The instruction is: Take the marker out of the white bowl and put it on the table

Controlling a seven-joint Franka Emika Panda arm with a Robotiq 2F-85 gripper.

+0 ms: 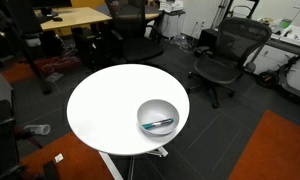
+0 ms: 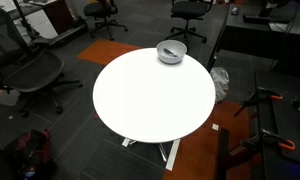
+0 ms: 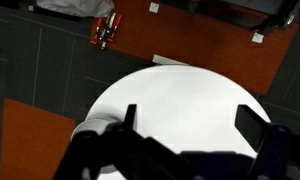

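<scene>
Above the table [image 3: 190, 90] | end effector [image 3: 190, 125] facing down, wide open, empty | marker [image 1: 158, 124] in white bowl [image 1: 160, 107]

Round white table [image 1: 110, 100]: one. White bowl [image 1: 162, 108], on the table: one. Marker [image 1: 158, 124] (lying in the bowl): one. Black office chairs [image 2: 30, 72], around the table: three in an exterior view. Wooden desk [image 1: 85, 17], beyond the table: one.

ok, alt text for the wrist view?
A round white table fills the middle of the wrist view, seen from above, with the gripper open over it, holding nothing. Around the table lie dark floor and orange carpet.
</scene>
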